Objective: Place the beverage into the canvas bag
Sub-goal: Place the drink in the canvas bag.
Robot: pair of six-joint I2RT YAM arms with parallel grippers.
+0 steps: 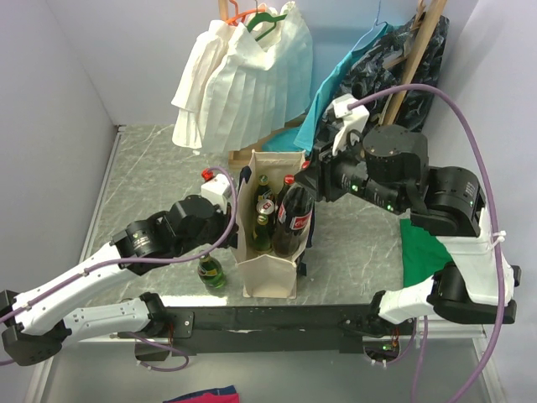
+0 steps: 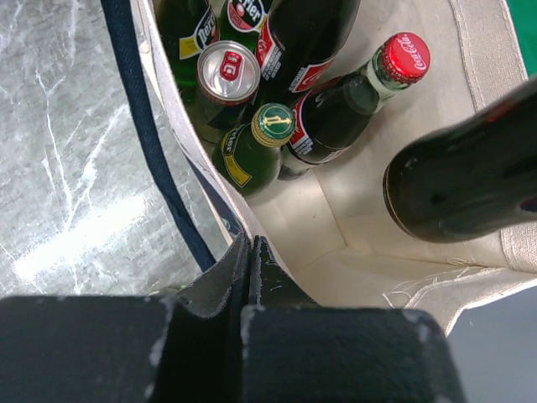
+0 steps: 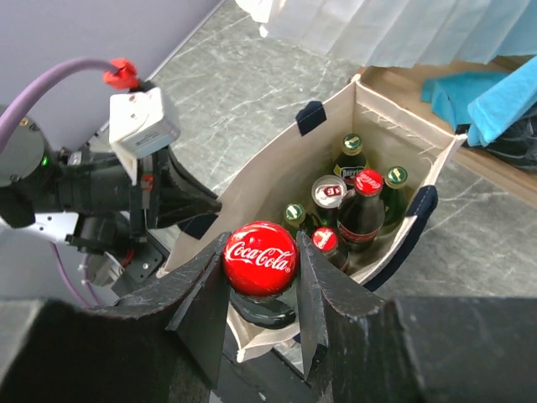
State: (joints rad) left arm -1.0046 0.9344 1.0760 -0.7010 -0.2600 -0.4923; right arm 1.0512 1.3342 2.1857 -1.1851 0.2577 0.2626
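Observation:
The cream canvas bag [image 1: 270,273] with navy handles stands open at the table's front centre. Several bottles and a can [image 2: 226,71] stand inside it. My right gripper [image 3: 262,252] is shut on the red cap of a large dark Coca-Cola bottle [image 1: 294,217]. It holds the bottle upright at the bag's mouth, near the right wall. The bottle's dark base [image 2: 457,180] shows above the bag's floor in the left wrist view. My left gripper [image 2: 249,245] is shut on the bag's left rim [image 2: 210,189], and it shows in the top view [image 1: 233,204].
A green bottle [image 1: 212,273] stands on the table left of the bag, under my left arm. A white pleated garment [image 1: 243,75] and teal cloth [image 1: 336,92] hang at the back. A green cloth [image 1: 428,252] lies at the right.

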